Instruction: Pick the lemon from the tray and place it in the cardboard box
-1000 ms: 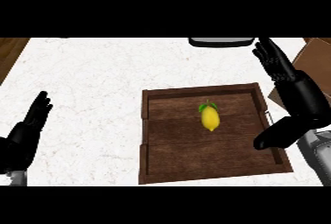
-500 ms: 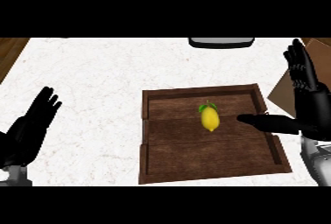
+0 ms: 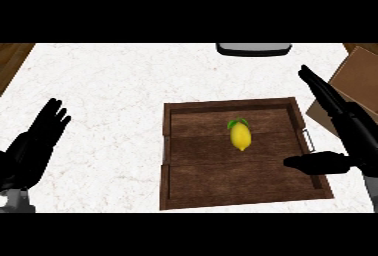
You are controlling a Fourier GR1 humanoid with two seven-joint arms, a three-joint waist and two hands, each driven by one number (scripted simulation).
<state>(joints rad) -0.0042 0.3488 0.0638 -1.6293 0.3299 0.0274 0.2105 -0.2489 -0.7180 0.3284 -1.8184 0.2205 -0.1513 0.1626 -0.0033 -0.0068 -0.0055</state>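
Observation:
A yellow lemon (image 3: 240,136) with a green leaf lies in the upper middle of a dark wooden tray (image 3: 184,190). My right hand (image 3: 353,135) is open at the tray's right edge, fingers straight and pointing up the view, thumb stretched left over the tray's right side. It is apart from the lemon. A corner of the cardboard box (image 3: 358,82) shows at the right edge, partly hidden by that hand. My left hand (image 3: 33,147) rests open at the lower left, fingers up, far from the tray.
The counter (image 3: 111,85) is white marble. A dark grey object (image 3: 252,49) sits at its far edge, top middle. Brown wood floor shows at the top corners.
My right hand has shifted a little lower and toward the tray, its thumb still reaching over the tray's right side. The left hand rose slightly. The lemon has not moved.

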